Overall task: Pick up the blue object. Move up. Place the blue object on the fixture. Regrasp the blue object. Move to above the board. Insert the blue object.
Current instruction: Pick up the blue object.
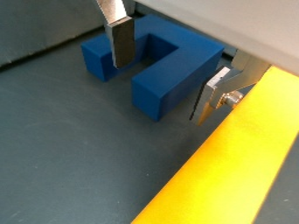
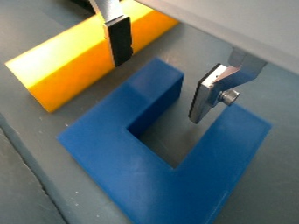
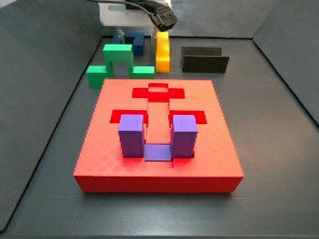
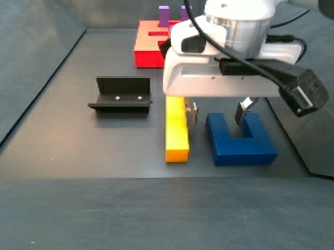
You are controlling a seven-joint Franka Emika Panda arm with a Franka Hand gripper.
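While the blue object (image 4: 240, 140) lies on the dark floor (image 4: 104, 195), the hand (image 4: 217, 109) straddles one prong, fingers apart

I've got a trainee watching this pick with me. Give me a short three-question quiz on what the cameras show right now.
1. True or false: the gripper has already lifted the blue object off the floor.
2. Which thing lies right beside the blue object: A the yellow bar, B the fixture, C the board?
3. Fill in: in both wrist views the fingers straddle one ____ of the blue object.

Key: 1 false, it rests on the floor with the fingers open around it. 2 A. 3 prong.
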